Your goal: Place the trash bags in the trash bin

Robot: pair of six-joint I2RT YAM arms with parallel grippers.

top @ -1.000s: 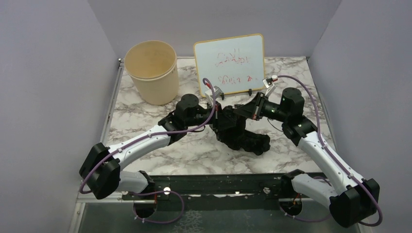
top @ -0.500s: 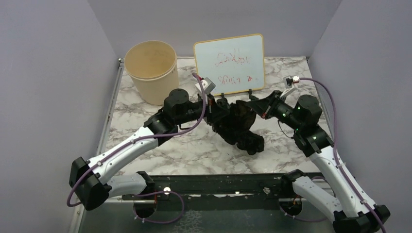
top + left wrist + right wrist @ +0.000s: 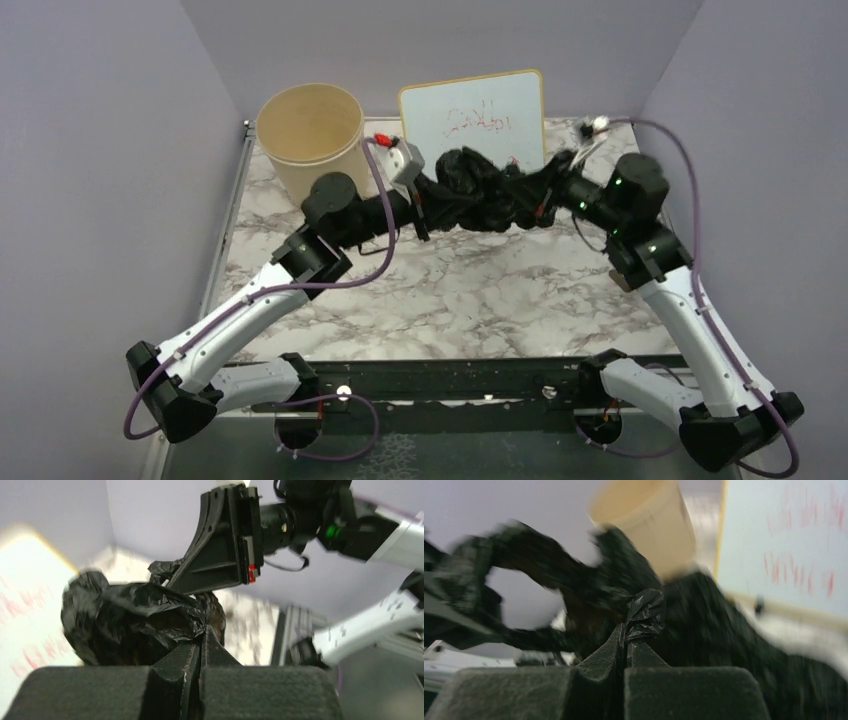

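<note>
There, the trash bags [image 3: 478, 190] hang between the 2 grippers, left gripper [image 3: 425, 205] at one end, right gripper [image 3: 548, 190] at the other, up off the table [image 3: 450, 300]. The trash bin [image 3: 325, 185] sits left of the left gripper, slightly behind it. The whiteboard [image 3: 470, 110] stands behind both grippers, right of the bin.

The trash bags [image 3: 480, 195], pinched between the left claw [image 3: 202, 640] and the right claw [image 3: 625, 640], hang just before the whiteboard [image 3: 480, 105], which bars the way back. The trash bin [image 3: 322, 180] stands open-mouthed to their left, near the wall [image 3: 120, 200]. Over the table [image 3: 450, 295] in front, room is wide.
</note>
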